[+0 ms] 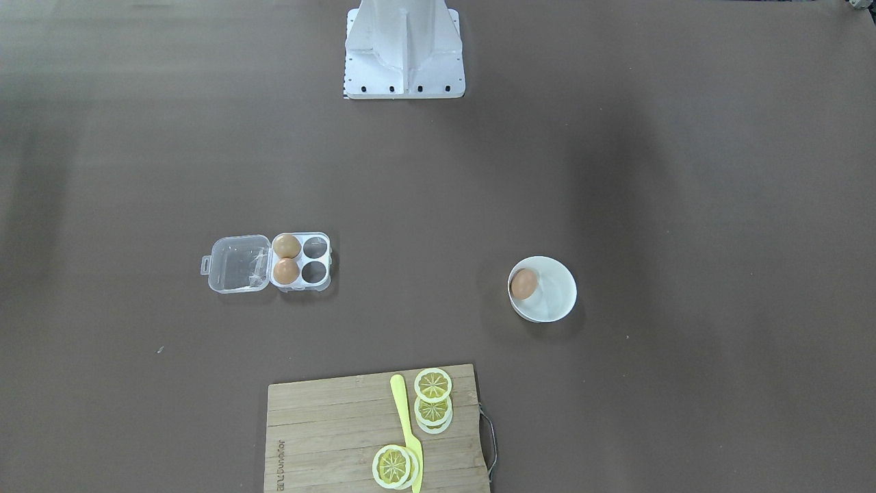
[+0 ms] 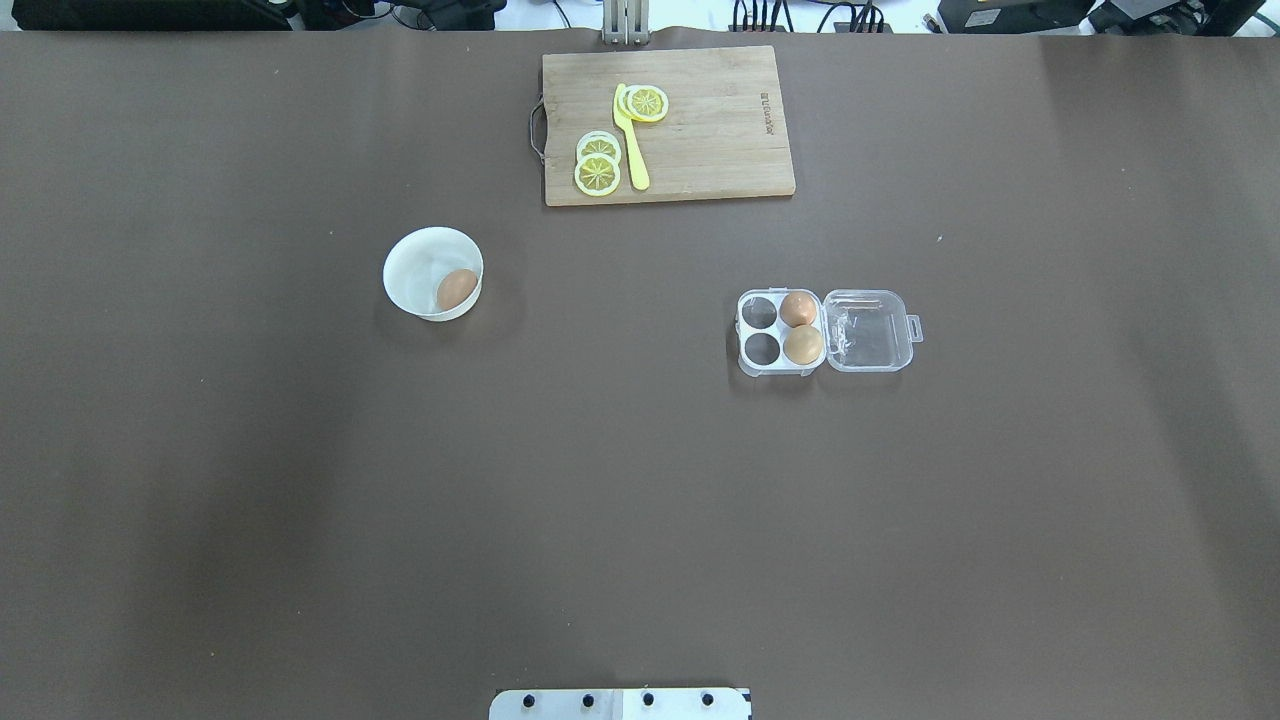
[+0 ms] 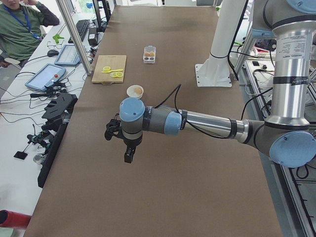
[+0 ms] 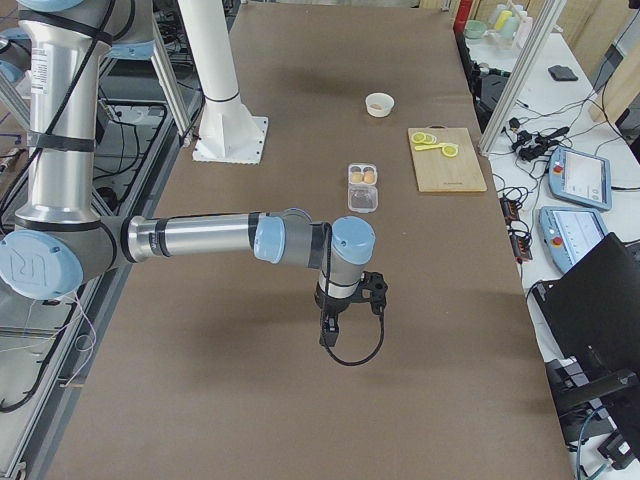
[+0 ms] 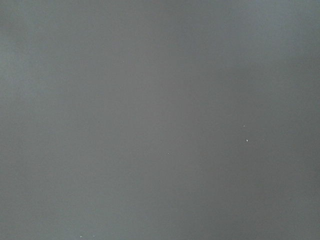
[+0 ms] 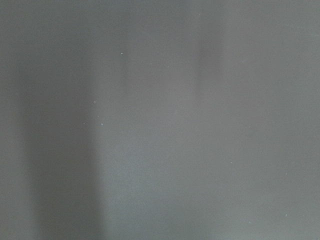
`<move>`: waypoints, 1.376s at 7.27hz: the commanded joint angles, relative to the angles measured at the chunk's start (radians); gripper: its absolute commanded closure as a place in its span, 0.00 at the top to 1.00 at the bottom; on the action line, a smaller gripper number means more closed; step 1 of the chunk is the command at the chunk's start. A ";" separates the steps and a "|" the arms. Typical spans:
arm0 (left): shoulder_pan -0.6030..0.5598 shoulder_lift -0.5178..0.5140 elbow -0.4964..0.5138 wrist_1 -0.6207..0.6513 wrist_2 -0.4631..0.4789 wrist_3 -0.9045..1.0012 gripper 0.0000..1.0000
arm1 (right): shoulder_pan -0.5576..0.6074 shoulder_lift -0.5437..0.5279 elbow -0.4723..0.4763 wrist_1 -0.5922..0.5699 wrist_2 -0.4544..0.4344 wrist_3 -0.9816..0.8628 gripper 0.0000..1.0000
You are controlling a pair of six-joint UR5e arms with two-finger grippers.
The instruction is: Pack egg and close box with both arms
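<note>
Though matte, brown table beside desks

Overhead, from table centre | we see bowl at 10 o'clock, box at 3 with lid flat toward 3, cutting board at 12 | bare table between them and across the 6 o'clock half

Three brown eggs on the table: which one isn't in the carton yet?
The egg in the white bowl; the other two eggs sit in the box, beside its lid.
</note>
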 commanded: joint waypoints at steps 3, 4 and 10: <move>0.014 -0.007 0.004 -0.187 -0.013 0.000 0.99 | -0.001 -0.001 0.001 0.020 0.009 0.000 1.00; 0.016 -0.011 0.054 -0.395 -0.005 -0.008 0.99 | -0.001 -0.001 0.000 0.068 0.012 0.005 1.00; 0.220 -0.111 0.093 -0.684 0.001 -0.146 0.99 | -0.126 0.071 0.018 0.317 0.046 0.188 1.00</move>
